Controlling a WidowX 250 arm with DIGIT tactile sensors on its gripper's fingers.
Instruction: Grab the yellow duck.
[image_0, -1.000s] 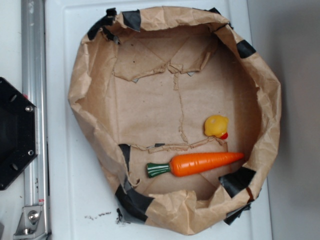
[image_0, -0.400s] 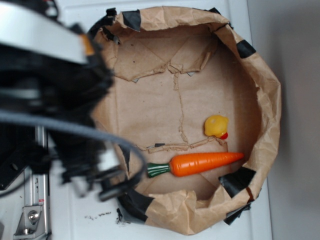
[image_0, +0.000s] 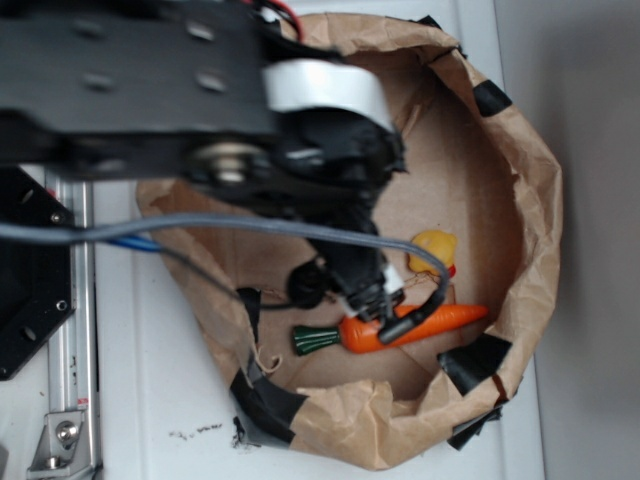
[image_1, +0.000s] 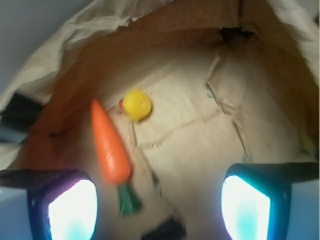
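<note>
Approach step: hand (image_1: 160, 200) spread, empty, above the paper bowl (image_0: 530, 180).
Duck (image_1: 137, 104) lies untouched at centre-left of the wrist view, just beside the carrot (image_1: 109, 143) tip. Next, I judge: shift toward the duck, descend, avoid the carrot.

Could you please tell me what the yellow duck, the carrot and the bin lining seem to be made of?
Yellow duck: looks like smooth glossy plastic or rubber, evenly coloured. Carrot: likely hard moulded plastic, with a shiny highlight along its orange body. Bin wall: creased, torn brown paper, matte, patched with black tape.
</note>
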